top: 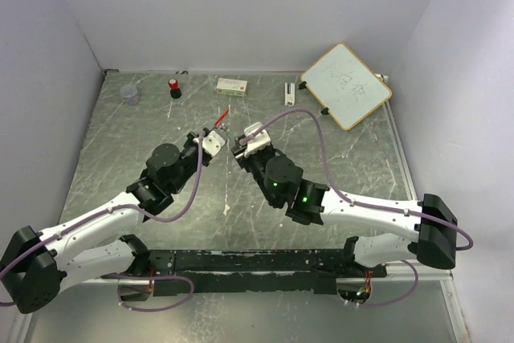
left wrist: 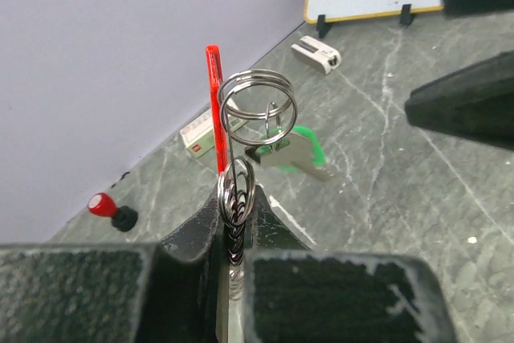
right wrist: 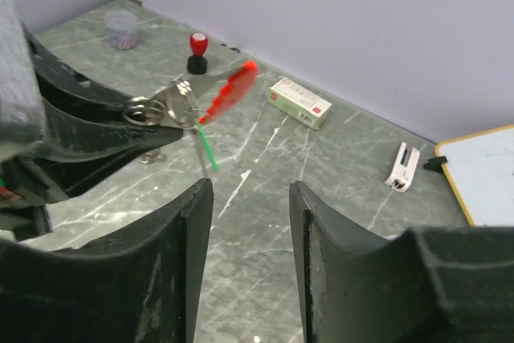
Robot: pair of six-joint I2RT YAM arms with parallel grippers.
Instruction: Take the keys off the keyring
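Note:
My left gripper (left wrist: 235, 206) is shut on the chain-like bunch of the keyring (left wrist: 257, 110) and holds it upright above the table. The big silver ring stands above the jaws. The long red key (left wrist: 214, 110) points up behind the ring, and the green-headed key (left wrist: 305, 150) hangs off to the right. In the top view my left gripper (top: 215, 140) and right gripper (top: 245, 136) face each other mid-table, with the red key (top: 222, 116) sticking out above them. My right gripper (right wrist: 249, 194) is open and empty, with the keyring (right wrist: 165, 108), red key (right wrist: 229, 90) and green key (right wrist: 207, 149) ahead to its left.
Along the back wall stand a clear cup (top: 129, 94), a red-capped little bottle (top: 174, 87), a small box (top: 232, 84) and a white stapler-like piece (top: 289, 92). A whiteboard (top: 347, 84) leans at the back right. Walls close in the table on three sides.

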